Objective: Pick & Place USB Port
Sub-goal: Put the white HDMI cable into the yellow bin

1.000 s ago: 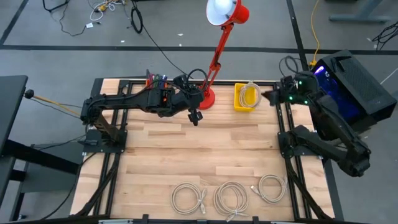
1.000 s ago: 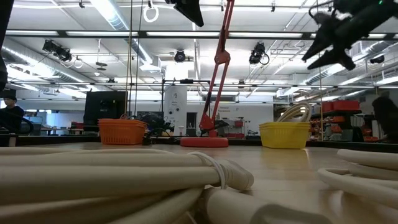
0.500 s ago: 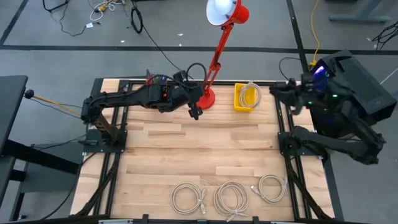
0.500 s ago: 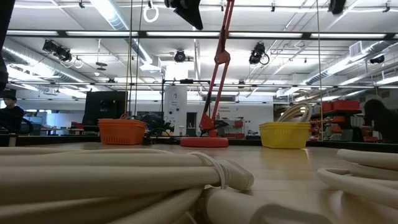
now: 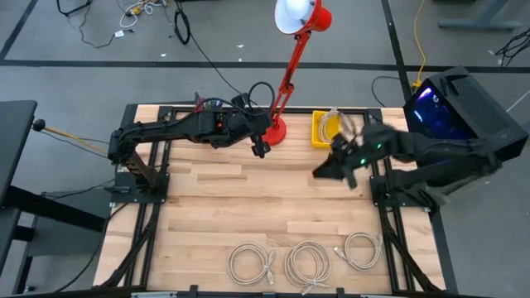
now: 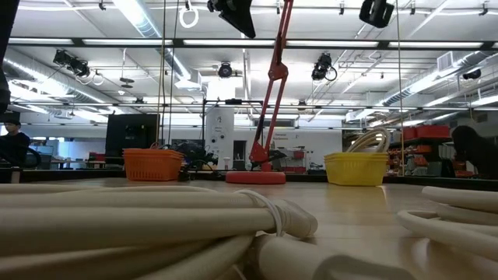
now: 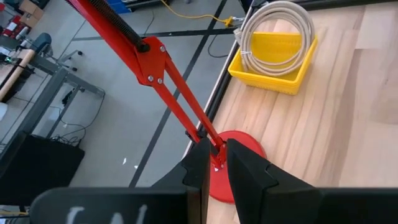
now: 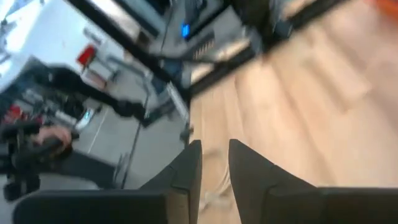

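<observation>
Right claw (image 5: 325, 172): fingers close together, nothing between them, over bare wooden surface (image 5: 248, 207) at 3 o'clock. Left claw (image 5: 260, 151): nearly together, empty, beside red lamp base (image 5: 274, 130). Three coiled white USB cables (image 5: 305, 262) at 6 o'clock; yellow basket (image 5: 328, 130) at 1 o'clock. Step: approach, judged. Next: descend, grasp a coil.

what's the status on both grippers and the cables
Left gripper by lamp base, empty. Right gripper mid-table, empty. Three cables untouched, front edge.
</observation>
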`<control>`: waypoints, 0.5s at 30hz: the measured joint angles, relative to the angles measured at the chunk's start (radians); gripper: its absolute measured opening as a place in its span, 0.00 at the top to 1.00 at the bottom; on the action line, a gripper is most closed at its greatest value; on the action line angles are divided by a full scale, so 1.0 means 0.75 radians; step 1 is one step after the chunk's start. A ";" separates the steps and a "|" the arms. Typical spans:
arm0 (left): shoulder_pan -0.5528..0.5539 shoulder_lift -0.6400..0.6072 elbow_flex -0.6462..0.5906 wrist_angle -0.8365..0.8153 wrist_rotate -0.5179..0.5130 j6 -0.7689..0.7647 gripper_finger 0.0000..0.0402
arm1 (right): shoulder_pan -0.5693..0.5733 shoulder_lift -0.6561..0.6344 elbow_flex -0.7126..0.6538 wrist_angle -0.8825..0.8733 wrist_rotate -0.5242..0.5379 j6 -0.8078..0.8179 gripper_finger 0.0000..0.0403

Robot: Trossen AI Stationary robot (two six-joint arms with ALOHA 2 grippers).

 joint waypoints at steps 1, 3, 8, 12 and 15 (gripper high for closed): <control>0.000 0.000 0.000 0.000 0.001 0.000 0.86 | 0.041 0.022 0.000 -0.019 0.022 0.023 0.80; 0.000 0.000 0.000 -0.001 0.000 0.001 0.86 | 0.121 0.059 0.000 -0.131 0.086 0.064 0.80; -0.001 0.000 0.000 -0.020 0.001 0.001 0.86 | 0.319 0.096 -0.077 -0.435 0.223 0.336 0.80; 0.000 0.000 0.000 -0.058 0.001 0.001 0.86 | 0.501 0.091 -0.204 -0.342 0.297 0.628 0.80; 0.000 0.000 0.000 -0.081 0.031 0.002 0.86 | 0.625 0.097 -0.329 -0.327 0.327 0.857 0.80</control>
